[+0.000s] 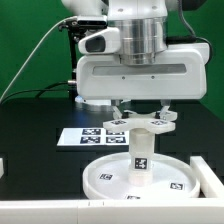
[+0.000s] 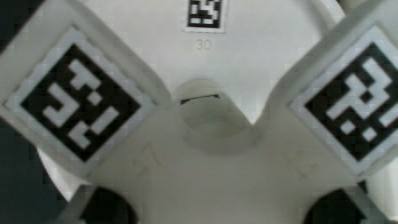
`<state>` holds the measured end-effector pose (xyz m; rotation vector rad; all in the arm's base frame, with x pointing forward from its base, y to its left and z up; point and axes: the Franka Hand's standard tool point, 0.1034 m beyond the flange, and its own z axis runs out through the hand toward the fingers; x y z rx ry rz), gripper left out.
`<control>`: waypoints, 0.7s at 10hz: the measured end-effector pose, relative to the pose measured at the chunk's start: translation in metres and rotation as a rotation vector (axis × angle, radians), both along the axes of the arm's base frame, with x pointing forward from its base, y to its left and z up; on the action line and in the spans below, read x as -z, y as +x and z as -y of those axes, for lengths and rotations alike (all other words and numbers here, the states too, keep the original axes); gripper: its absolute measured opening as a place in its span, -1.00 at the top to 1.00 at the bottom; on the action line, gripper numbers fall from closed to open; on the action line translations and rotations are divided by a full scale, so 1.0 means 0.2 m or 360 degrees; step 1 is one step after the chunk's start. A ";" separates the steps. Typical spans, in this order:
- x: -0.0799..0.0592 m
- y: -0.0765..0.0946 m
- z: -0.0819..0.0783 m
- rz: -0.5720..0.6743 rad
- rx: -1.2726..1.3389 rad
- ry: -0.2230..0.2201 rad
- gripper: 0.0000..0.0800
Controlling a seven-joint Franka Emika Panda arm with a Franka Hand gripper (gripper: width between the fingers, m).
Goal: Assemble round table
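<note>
Exterior view, marker board [image 1: 80,136] behind disc [image 1: 105,180], tool [image 1: 142,113] over foot [image 1: 140,127] on post [image 1: 140,153]

In the exterior view the hand [image 1: 141,116] is closed on the cross-shaped foot [image 1: 140,126]. There the foot covers the top of the post [image 1: 140,157], and the post hides part of the round disc [image 1: 105,178]. The marker board [image 1: 88,135] has tags too small to read. The white block [image 1: 210,178] is cut off at the exterior view's right edge. In the wrist view the foot's arms run past the edges, blurred
</note>
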<state>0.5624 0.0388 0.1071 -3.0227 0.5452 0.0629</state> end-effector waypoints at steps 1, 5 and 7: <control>0.00 0.00 0.00 -0.0012 0.0177 -0.0005 -0.11; 0.00 0.00 -0.01 -0.0009 0.0844 -0.0017 -0.11; 0.00 0.00 -0.01 -0.0011 0.0956 -0.0018 -0.28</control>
